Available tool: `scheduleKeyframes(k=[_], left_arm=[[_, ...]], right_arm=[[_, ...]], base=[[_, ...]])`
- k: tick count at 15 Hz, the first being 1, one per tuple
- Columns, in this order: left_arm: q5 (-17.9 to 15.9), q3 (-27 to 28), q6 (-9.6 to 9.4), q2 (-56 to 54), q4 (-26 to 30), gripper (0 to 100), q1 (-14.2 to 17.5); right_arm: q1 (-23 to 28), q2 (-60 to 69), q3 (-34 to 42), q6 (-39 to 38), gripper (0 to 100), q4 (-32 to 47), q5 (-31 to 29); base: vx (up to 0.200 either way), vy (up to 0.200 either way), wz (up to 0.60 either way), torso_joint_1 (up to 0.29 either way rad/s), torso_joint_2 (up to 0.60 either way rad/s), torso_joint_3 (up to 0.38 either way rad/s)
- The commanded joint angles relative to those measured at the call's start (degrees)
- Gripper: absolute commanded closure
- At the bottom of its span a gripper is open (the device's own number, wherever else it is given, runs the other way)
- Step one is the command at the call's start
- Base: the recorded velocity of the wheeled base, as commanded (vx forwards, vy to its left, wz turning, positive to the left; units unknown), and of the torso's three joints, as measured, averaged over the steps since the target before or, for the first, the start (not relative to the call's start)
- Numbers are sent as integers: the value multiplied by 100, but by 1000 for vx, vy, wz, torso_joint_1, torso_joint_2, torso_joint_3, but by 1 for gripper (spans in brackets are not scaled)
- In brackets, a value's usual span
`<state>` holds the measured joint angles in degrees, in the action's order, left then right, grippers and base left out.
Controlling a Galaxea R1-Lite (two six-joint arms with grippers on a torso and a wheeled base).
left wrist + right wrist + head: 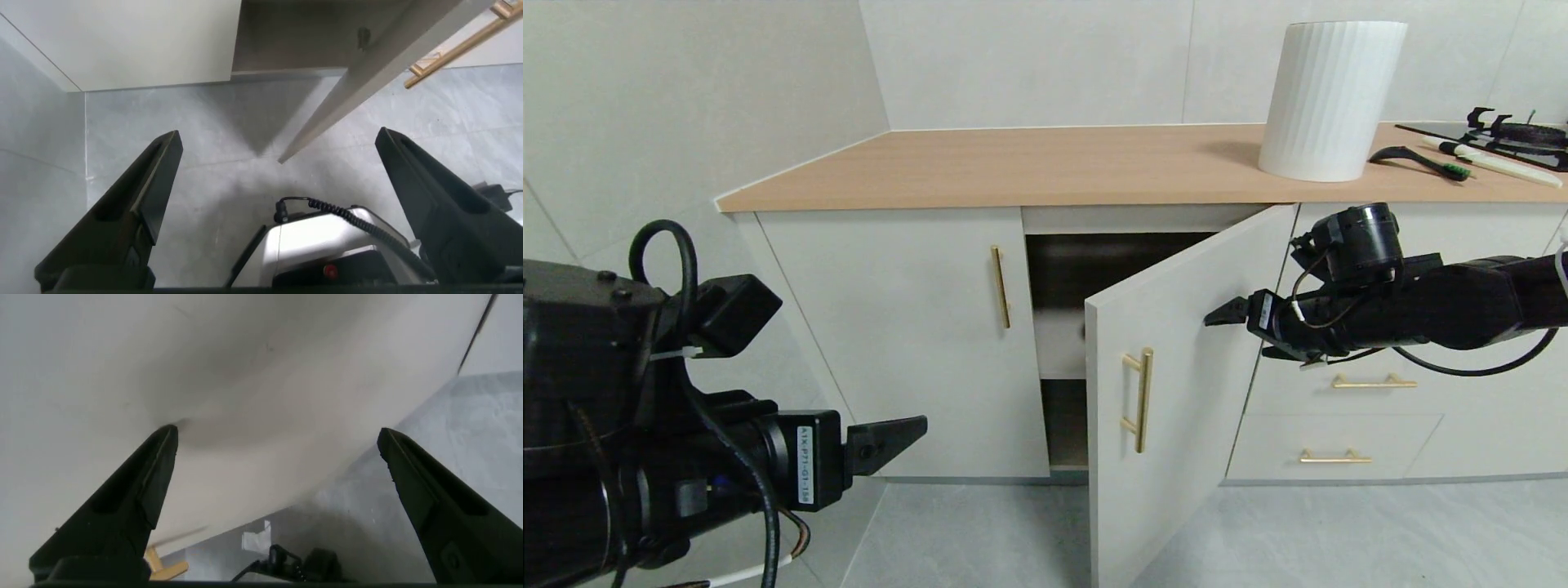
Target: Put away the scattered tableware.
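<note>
My right claw (276,434) is released just beside the open pale-grey cabinet door (1176,343). My left claw (278,135), also released, hangs low. A black plastic ladle (1417,159) and a slim white utensil (1507,167) lie at the wooden desk's (1054,163) right end.

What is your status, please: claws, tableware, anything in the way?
Left claw open, empty, low. Right claw open, at the cabinet door. Utensils lie on the counter beside the white container. Door ajar in front of that claw.

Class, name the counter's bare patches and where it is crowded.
Free: the counter from the left corner to the white container. Crowded: right of the container, where a spoon and knife lie beside the hob.
</note>
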<state>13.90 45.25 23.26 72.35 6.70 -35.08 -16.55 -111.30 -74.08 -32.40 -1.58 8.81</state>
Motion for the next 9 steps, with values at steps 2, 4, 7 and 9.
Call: scheduleKeyframes(k=[2,4,7,9], left_arm=[[-1,1,-67,-2,6,0,2],[25,-25,-94,-2,6,0,2],[201,-34,-102,7,6,0,2],[201,-34,-102,7,-3,0,2]], right_arm=[[-102,-164,-19,-126,0,-158,-82],[-155,-208,-1,-267,0,-334,-310],[-164,-208,-1,-267,0,-334,-310],[-190,-217,-1,-275,0,-342,-319]], base=[[0,0,0,0,0,0],[0,0,0,0,0,0],[0,0,0,0,0,0],[0,0,0,0,0,0]])
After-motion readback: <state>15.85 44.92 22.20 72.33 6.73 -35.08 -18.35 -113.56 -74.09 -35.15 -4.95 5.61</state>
